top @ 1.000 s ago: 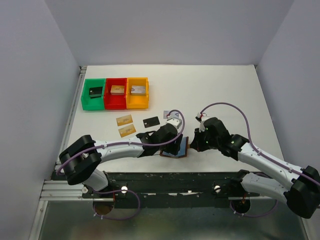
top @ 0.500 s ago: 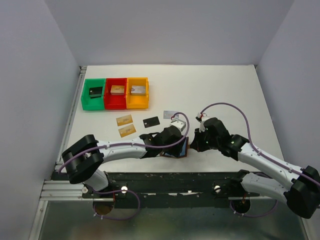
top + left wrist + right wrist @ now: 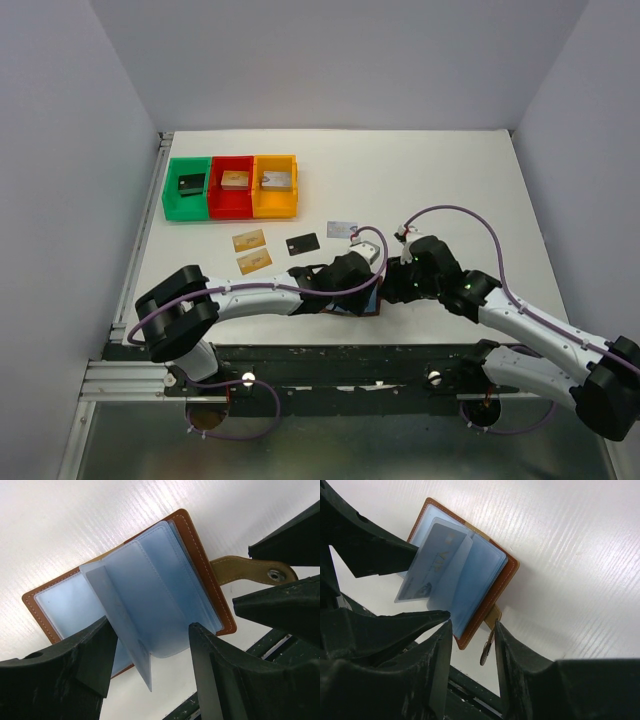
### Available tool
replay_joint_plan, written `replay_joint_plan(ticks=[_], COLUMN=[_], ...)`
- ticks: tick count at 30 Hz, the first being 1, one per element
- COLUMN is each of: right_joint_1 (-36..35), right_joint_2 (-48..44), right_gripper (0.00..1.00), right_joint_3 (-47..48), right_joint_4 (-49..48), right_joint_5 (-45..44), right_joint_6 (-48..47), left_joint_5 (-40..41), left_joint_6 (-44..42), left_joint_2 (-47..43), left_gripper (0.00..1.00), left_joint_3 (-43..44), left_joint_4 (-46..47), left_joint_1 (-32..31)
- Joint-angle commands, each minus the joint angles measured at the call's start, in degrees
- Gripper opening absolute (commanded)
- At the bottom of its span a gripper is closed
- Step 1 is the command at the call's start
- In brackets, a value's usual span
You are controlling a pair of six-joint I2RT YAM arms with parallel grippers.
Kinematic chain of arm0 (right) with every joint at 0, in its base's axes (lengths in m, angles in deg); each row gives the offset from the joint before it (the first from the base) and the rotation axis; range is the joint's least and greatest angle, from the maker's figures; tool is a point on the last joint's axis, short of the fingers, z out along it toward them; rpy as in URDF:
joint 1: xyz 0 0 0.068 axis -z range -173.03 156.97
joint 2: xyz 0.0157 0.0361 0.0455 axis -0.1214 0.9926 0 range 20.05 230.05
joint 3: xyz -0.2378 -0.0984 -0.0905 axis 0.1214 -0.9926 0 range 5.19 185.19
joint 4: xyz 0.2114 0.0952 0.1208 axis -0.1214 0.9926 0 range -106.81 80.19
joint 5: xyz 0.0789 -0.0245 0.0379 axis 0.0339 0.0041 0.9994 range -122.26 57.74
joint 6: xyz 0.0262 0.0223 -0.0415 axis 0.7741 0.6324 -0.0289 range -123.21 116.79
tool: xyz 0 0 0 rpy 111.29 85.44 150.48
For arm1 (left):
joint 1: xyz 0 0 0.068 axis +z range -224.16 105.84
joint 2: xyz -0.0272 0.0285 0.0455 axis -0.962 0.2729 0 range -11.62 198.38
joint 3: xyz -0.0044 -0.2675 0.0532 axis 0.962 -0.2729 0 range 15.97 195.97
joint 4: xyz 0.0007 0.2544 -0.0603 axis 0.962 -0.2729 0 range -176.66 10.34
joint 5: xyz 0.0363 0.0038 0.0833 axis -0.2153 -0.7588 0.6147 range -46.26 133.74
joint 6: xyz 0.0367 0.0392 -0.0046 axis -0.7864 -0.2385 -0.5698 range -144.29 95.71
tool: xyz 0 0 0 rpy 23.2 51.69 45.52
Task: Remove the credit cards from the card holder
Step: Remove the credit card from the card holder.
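Card holder [image 3: 200, 560] open on table [image 3: 75, 520], tab end toward right fingers [image 3: 445, 635] | sleeved card [image 3: 427, 565]: right wrist only | left fingers [image 3: 197, 640] and right fingers parted, holding nothing

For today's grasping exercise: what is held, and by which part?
Nothing looks gripped: the left gripper and right gripper gape open around the brown leather card holder.

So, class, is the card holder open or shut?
Open: the card holder lies spread, blue sleeves fanned up, snap tab unfastened.
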Motion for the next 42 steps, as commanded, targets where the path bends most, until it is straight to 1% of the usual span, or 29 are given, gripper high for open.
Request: replay_joint_plan(ticks=[1,10,17,25,37,39,42], right_joint_1=[0.3,0.4,0.5,1.0,1.2,1.2,1.3], right_joint_2=[-0.9,-1.8,-0.3,-0.4,1.1,1.4,2.8], right_gripper=[0.47,0.53,0.54,0.54,0.5,0.48,0.39], right_joint_3=[-0.6,-0.8,-0.9,-1.5,-1.5,-1.6,-1.4], right_joint_4=[1.5,-0.1,-1.1,-1.2,-2.3,-3.0,-4.0], right_joint_5=[-2.1,-3.2,-3.5,-3.2,-2.0,-1.3,0.0], right_joint_6=[0.5,3.7,5.8,5.9,6.0,6.0,6.3], left_joint_5=[-0.6,-2.7,-5.3,-3.6,4.2,5.4,6.1], left_joint_6=[-0.8,-1.2,-1.6,-1.3,0.5,1.0,1.3], left_joint_2=[0.4,0.5,0.3,-0.3,-0.5,-1.0,-2.4], left_gripper=[0.71,0.72,0.74,0.74,0.73,0.73,0.73], left_joint_3=[1.4,1.4,1.1,0.7,0.7,0.4,-1.1], left_joint_4=[-1.1,0.3,2.7,2.0,-3.4,-4.0,-3.0], left_joint_1=[-0.5,-0.7,-1.0,-1.0,-0.9,-0.9,-0.9])
